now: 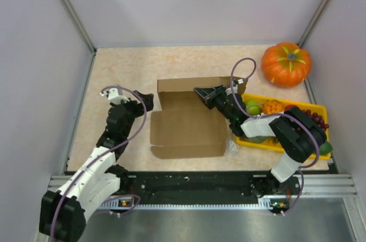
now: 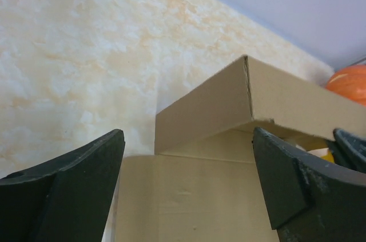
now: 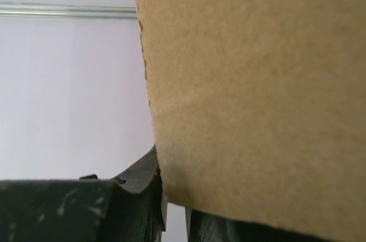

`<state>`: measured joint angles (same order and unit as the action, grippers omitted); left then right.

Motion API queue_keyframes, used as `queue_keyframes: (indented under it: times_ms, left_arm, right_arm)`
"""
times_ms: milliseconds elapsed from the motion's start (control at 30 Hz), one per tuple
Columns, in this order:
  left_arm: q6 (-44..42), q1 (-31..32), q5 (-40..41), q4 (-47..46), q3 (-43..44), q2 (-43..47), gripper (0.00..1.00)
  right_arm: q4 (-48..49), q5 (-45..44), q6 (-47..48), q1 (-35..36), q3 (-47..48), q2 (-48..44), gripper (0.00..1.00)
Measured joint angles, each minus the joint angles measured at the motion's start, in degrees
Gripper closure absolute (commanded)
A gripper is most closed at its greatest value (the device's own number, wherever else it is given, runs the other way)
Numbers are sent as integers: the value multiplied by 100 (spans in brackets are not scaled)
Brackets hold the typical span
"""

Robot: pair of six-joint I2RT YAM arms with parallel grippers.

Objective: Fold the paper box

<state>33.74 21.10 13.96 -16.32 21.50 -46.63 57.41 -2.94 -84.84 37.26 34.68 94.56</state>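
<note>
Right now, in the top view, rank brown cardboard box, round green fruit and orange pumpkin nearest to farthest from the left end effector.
1. Brown cardboard paper box, beside the left end effector.
2. Round green fruit, farther right.
3. Orange pumpkin, far right corner.

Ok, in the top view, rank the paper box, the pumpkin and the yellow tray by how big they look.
1. paper box, clearly the largest.
2. yellow tray, though the right arm hides part of it.
3. pumpkin, the smallest.
</note>
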Motion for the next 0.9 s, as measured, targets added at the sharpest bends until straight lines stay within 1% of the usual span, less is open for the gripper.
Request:
queue_keyframes:
  times_ms: [33, 67, 100, 133, 167, 233, 267, 300, 333, 367, 433, 467, 567, 633, 700, 767, 833, 900]
  left_arm:
    - [177, -339, -442, 68, 70, 7, 2]
    - [304, -629, -804, 125, 166, -35, 2]
    - [444, -907, -1204, 153, 295, -179, 2]
    - [562, -1119, -1582, 177, 466, -358, 2]
    - [636, -1246, -1947, 221, 673, -584, 6]
    - [715, -1294, -2621, 295, 1075, -984, 10]
    - [728, -1294, -2848, 308, 1198, -1102, 11]
    - [734, -1290, -3104, 313, 1314, -1196, 13]
    - [734, -1283, -3228, 313, 1349, -1215, 13]
    - [702, -1261, -3298, 337, 1351, -1187, 13]
    - [483, -1185, -3248, 568, 1338, -975, 13]
    - [330, -1139, -3176, 691, 1309, -802, 13]
    - [-199, -1032, -2863, 1008, 1152, -195, 12]
    - [-448, -929, -2645, 1104, 951, 116, 14]
    - [-640, -756, -2337, 1172, 728, 208, 17]
    - [-820, -389, -1869, 1272, 658, 0, 24]
    - [-953, -42, -1515, 1294, 684, -420, 25]
    - [-1054, 125, -1305, 1281, 699, -866, 25]
  right_arm:
    - [-2, 9, 28, 0, 0, 0, 84]
    - [-7, 15, 70, 0, 0, 0, 77]
    - [-20, 28, 131, 0, 7, 0, 73]
    - [-59, 50, 197, 0, 31, 0, 66]
    - [-116, 94, 295, 0, 66, 0, 54]
    - [-280, 236, 535, 2, 138, -7, 42]
    - [-382, 317, 664, 0, 175, -13, 29]
    - [-575, 437, 874, -2, 223, -46, 26]
    - [-761, 544, 1060, -15, 262, -92, 23]
    - [-1010, 699, 1329, -39, 308, -170, 13]
    - [-1606, 1027, 1910, -76, 448, -367, 6]
    - [-1912, 1185, 2262, -98, 522, -481, 4]
    - [-2970, 1587, 3274, -162, 761, -898, 3]
    - [-3727, 1762, 3965, -190, 866, -1298, 3]
    - [-4474, 1801, 4601, -195, 894, -1818, 3]
    - [-5021, 1683, 5066, -197, 894, -2323, 1]
    - [-5549, 1366, 5517, -221, 894, -2898, 1]
    - [-5895, 1060, 5873, -291, 894, -3351, 1]
